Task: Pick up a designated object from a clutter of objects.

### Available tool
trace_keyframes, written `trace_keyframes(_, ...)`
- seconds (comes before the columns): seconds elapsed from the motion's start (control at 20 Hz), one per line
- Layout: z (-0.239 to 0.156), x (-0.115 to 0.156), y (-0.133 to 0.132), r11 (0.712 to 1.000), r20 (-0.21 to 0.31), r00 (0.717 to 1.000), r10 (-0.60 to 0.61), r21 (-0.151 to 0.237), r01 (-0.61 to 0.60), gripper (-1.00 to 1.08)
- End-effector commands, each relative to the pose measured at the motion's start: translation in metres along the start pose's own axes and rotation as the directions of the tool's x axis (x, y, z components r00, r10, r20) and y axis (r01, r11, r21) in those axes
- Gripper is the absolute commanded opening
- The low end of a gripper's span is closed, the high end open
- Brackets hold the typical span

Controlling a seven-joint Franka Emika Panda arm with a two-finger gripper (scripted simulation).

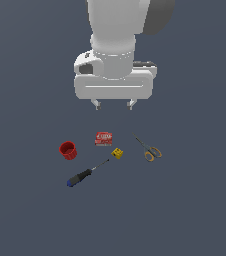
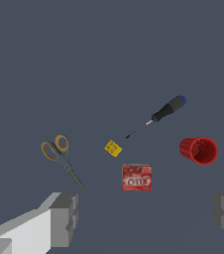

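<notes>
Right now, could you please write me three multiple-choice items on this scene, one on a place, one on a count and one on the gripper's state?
1. In the exterior view, what lies nearest the screwdriver's tip?
A. red cup
B. yellow toy block
C. scissors

2. How many red things lie on the surface?
A. one
B. two
C. three

3. How is the gripper?
A. open, holding nothing
B. shut on the block
C. shut on the scissors

Answers:
1 B: the yellow toy block sits just off the tip.
2 B: only the red cup and the red flat box.
3 A: the gripper hangs above the clutter with fingers apart; the scissors lie untouched.
</notes>
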State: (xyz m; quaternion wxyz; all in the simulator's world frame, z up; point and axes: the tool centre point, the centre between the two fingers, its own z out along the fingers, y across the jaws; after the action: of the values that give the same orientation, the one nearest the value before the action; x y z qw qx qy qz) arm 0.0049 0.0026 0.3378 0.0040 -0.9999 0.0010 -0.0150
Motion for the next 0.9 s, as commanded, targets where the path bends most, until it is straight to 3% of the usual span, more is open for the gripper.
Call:
trace_keyframes(0.0, 0.0, 0.0, 0.0, 1.0, 0.0, 1.0, 0.0, 0.0, 0.0, 1.0)
trace_keyframes(0.5, 0.004, -0.002, 0.024, 0.999, 0.011, 0.999, 0.032, 0.018, -0.032, 1.0)
trace_keyframes(0.85, 0.007, -0.001, 0.023, 1.0, 0.011, 1.0, 0.019, 0.017, -0.019, 1.0)
